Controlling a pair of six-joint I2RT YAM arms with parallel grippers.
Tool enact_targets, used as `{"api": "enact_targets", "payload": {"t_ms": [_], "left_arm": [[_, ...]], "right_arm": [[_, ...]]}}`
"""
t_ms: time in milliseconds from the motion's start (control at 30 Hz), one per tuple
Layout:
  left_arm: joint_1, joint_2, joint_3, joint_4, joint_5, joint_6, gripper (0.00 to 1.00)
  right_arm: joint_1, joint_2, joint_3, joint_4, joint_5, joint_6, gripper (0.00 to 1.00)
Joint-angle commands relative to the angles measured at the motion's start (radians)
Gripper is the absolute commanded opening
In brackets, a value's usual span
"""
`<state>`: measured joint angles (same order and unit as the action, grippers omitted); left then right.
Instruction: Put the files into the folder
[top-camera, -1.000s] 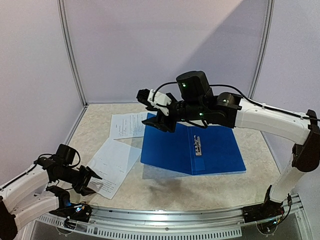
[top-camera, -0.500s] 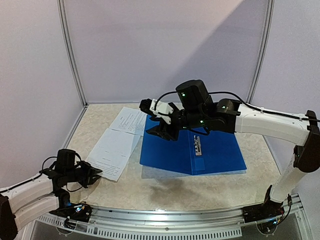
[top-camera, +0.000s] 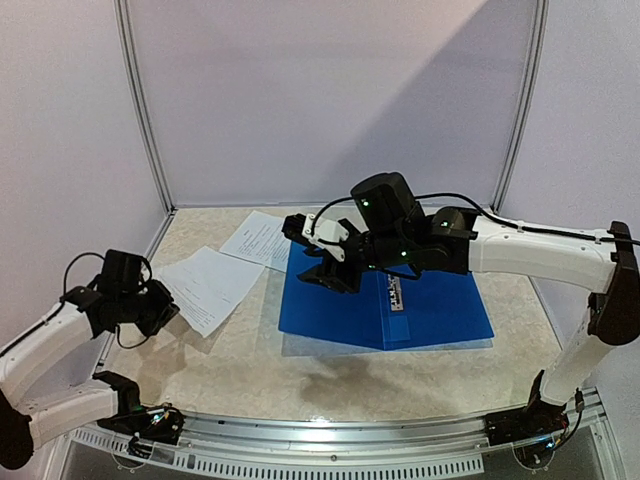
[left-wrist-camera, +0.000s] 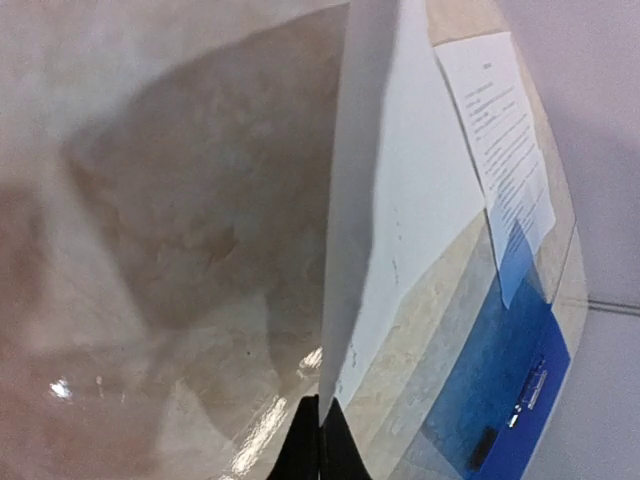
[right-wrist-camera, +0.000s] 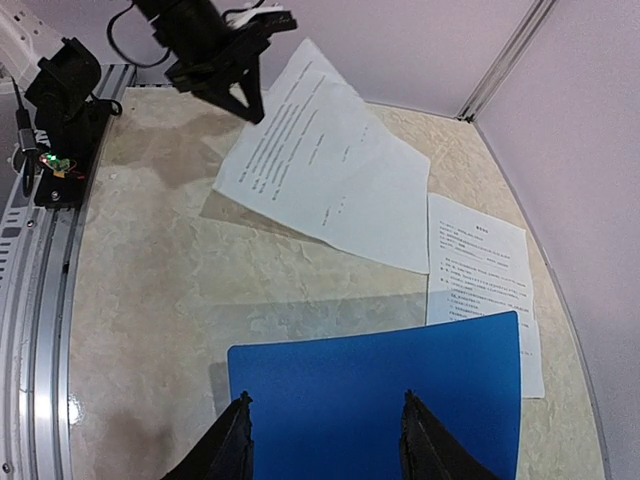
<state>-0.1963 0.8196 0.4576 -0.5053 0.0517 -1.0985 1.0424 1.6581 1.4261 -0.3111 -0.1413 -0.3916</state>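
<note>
Pinching a thin white printed paper sheet (top-camera: 205, 285), the left gripper (left-wrist-camera: 318, 440) is clamped on it at 9 o'clock of the bright blue plastic folder (top-camera: 430, 300). Right gripper (right-wrist-camera: 325, 430), jaws apart, hovers above the open folder. Nothing filed yet; second sheet (top-camera: 258, 238) at 11.

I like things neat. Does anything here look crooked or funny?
Yes. One sheet hangs tilted above the table, pinched at its edge by the left claw. The other sheet lies crooked beside the blue folder, whose cover is open.
</note>
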Motion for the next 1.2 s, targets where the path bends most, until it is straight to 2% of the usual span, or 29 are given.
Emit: {"api": "enact_targets", "payload": {"t_ms": [0, 133, 300, 500, 700, 833, 1033, 1167], "left_arm": [[-0.015, 0.104, 0.263, -0.242, -0.16, 0.275, 0.0], [-0.023, 0.216, 0.499, -0.391, -0.198, 0.4, 0.0], [-0.056, 0.374, 0.73, -0.52, -0.153, 0.555, 0.0], [-0.22, 0.457, 0.955, -0.603, -0.283, 0.732, 0.0], [-0.412, 0.444, 1.039, -0.633, -0.326, 0.891, 0.0], [-0.539, 0.408, 1.061, -0.675, -0.345, 0.956, 0.0], [-0.635, 0.362, 1.121, -0.727, -0.374, 1.036, 0.0], [-0.659, 0.351, 1.181, -0.749, -0.381, 1.074, 0.0]], "right_arm": [[0.004, -0.058, -0.015, -0.023, -0.056, -0.023, 0.5], [0.0, -0.07, -0.033, -0.045, -0.125, -0.035, 0.5], [-0.013, -0.081, -0.042, -0.075, -0.231, -0.049, 0.51], [-0.021, -0.094, -0.039, -0.118, -0.302, -0.071, 0.54], [-0.027, -0.094, -0.027, -0.128, -0.272, -0.096, 0.57], [-0.028, -0.053, 0.06, -0.161, -0.245, -0.094, 0.63], [-0.03, 0.025, 0.198, -0.177, -0.198, -0.13, 0.8], [-0.036, 0.082, 0.313, -0.178, -0.155, -0.152, 0.83]]}}
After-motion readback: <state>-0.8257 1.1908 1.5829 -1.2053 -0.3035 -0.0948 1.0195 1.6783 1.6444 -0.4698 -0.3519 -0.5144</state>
